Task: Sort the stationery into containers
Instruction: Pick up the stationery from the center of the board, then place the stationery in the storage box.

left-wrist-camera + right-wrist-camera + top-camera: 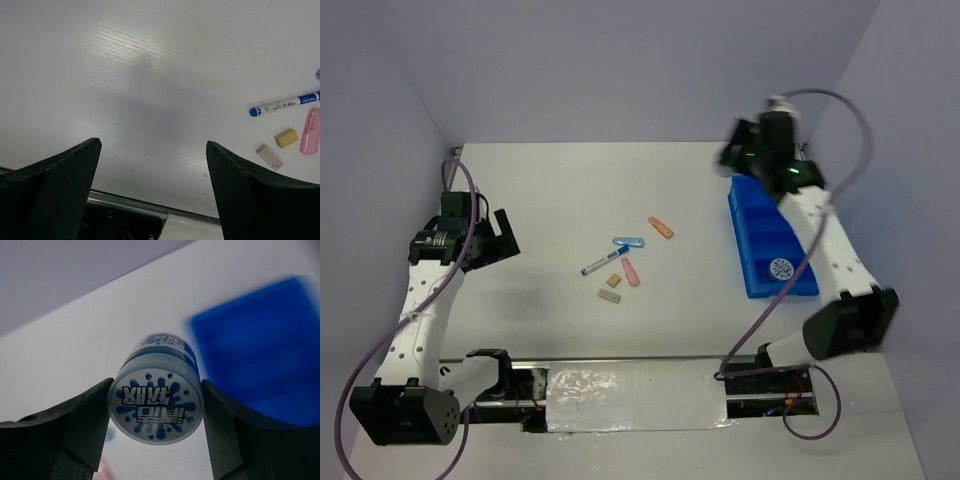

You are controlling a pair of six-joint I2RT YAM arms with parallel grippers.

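Top external: you have one disc (781,268) in the blue tray (750,215). The marker (603,262), clip (630,243), orange stick (661,228), pink stick (631,271) and erasers (613,281) wait on the white worktop (550,190), between lilac walls (620,70).
Left wrist: your left pincer (152,141) gapes empty.
Right wrist: your right pincer (155,390) clamps the second disc (155,407) near the tray.

White table (570,190), pale lilac walls (620,60)

2 ea. discs (781,268) (156,405), sticks (661,228) (631,271), erasers (614,281) (610,296); 1 pen (598,263), clip (629,243), tray (752,215).
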